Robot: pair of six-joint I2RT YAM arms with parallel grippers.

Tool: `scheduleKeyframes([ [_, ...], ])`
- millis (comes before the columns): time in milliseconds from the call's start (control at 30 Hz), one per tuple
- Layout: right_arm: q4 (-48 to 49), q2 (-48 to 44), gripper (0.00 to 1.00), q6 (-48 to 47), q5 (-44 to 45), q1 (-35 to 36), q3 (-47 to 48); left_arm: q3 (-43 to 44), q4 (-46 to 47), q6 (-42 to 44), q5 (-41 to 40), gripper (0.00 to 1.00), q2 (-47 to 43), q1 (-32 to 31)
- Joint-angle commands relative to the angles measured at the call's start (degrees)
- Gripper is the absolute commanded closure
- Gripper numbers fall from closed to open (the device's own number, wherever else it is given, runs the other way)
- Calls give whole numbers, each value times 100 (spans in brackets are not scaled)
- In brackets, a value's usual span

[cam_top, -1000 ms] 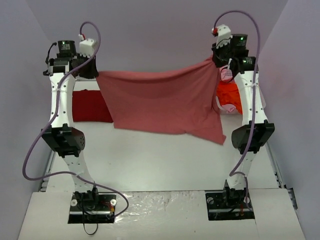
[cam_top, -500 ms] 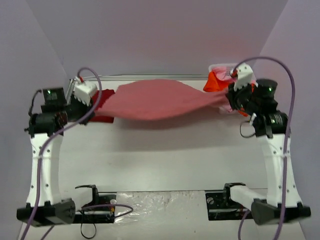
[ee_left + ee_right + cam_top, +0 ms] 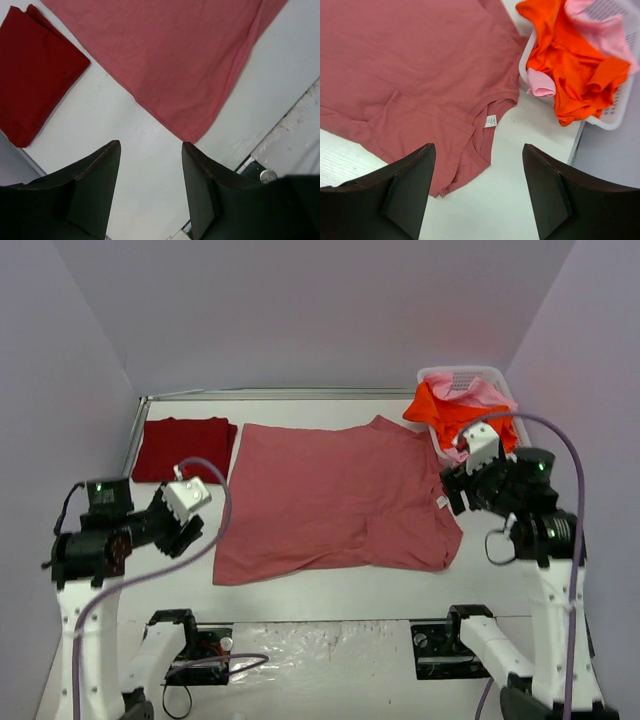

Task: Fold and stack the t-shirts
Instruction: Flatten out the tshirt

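The rose-red t-shirt lies spread open on the middle of the white bench, mostly flat with a few shallow wrinkles. Its neckline is toward the right, and a small white label shows inside the collar. Its straight hem runs down the left side. In the right wrist view a crease crosses the cloth near the collar, where the edge is slightly doubled over.

Just beside its far left corner the dark crimson t-shirt rests as a neat folded rectangle, close to the rose-red one. I cannot tell whether the 2 touch.

At the far right corner stands the white lattice basket. The bright orange t-shirt spills over its near rim, bunched together with the light pink t-shirt. The orange cloth hangs next to the rose-red shirt's upper right edge.

The left arm sits near the shirt's near left corner. Its jaws stand apart with only bare bench between the 2 dark fingers, and they grip nothing. The right arm is by the collar. Its jaws are spread wide above cloth and bench, its fingers clear of the shirt, and they too hold nothing.
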Motion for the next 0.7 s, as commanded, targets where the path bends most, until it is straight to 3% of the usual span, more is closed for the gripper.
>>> scheduleKeyframes([
  [0, 601, 1428, 34, -136, -16, -31, 107, 84, 1335, -588, 100, 49, 1081, 10],
  [100, 795, 2257, 41, -145, -305, -23, 414, 339, 2101, -1390, 144, 47, 2012, 10],
  [300, 804, 4419, 67, -102, -579, -23, 1732, 1128, 2947, -2375, -5, 49, 4025, -113],
  [433, 795, 5657, 69, -14, -422, 30, 2550, 1718, 3079, -2542, -40, 52, 5228, -210],
  [533, 804, 6256, 63, 30, -185, 65, 3130, 2070, 3281, -2674, -22, 52, 5713, -236],
  [667, 778, 6908, 72, 171, -34, 83, 3702, 2422, 3404, -2788, -49, 52, 6110, -324],
])
